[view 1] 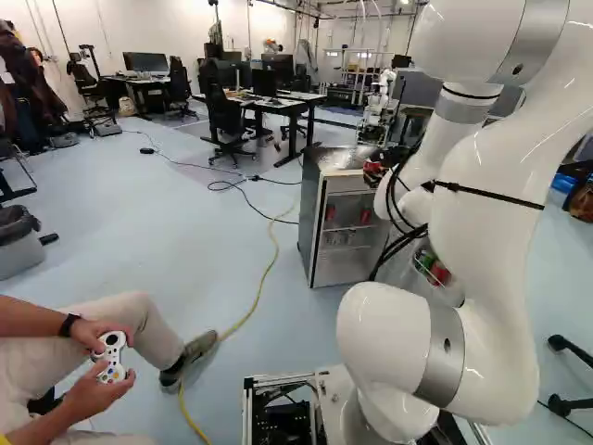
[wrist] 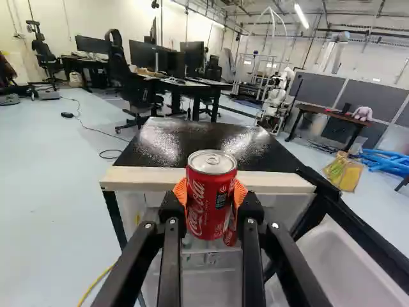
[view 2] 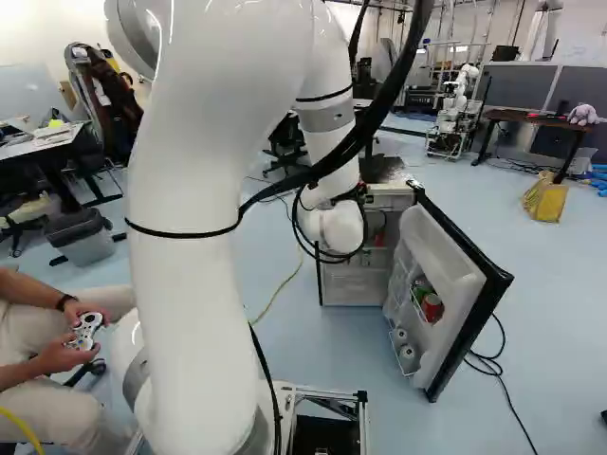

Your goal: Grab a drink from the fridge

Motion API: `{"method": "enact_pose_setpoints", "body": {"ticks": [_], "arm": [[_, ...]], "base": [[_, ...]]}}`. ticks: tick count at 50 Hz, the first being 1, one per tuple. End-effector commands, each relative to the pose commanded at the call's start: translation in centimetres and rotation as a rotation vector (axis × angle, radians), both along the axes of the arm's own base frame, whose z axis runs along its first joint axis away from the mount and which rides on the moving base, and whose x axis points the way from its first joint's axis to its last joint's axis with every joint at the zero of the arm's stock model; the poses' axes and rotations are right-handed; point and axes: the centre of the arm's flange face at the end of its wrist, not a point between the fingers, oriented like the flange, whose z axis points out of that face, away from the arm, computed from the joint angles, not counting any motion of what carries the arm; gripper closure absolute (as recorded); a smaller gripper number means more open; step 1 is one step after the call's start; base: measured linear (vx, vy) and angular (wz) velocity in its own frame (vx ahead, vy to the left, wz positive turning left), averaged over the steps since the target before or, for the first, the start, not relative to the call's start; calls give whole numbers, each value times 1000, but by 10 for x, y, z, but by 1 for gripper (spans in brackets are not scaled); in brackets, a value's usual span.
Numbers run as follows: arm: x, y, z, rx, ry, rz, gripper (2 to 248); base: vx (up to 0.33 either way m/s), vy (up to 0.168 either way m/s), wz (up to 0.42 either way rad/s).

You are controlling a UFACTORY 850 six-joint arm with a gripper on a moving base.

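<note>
One fridge (wrist: 192,142), door (view 2: 432,242) open; one gripper (wrist: 212,196); one can (wrist: 208,208).
Gripper parted to can's width, pads (wrist: 180,190) pressing both sides; can held upright near the fridge's front; risk: sideways retreat could clip the door, knocking it loose.

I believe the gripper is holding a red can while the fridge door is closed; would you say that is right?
Not quite: the fridge door stands open, as the right base view shows. The gripper is indeed holding a red can.
</note>
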Motion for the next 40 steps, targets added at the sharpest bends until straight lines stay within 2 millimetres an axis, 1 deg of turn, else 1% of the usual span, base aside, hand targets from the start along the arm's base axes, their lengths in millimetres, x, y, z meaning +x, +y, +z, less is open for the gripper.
{"method": "enact_pose_setpoints", "body": {"ticks": [14,40], "arm": [[14,-2,12,-19,-14,8,160],[46,-10,32,-52,-18,18,160]], "base": [[0,0,0],[0,0,0]]}}
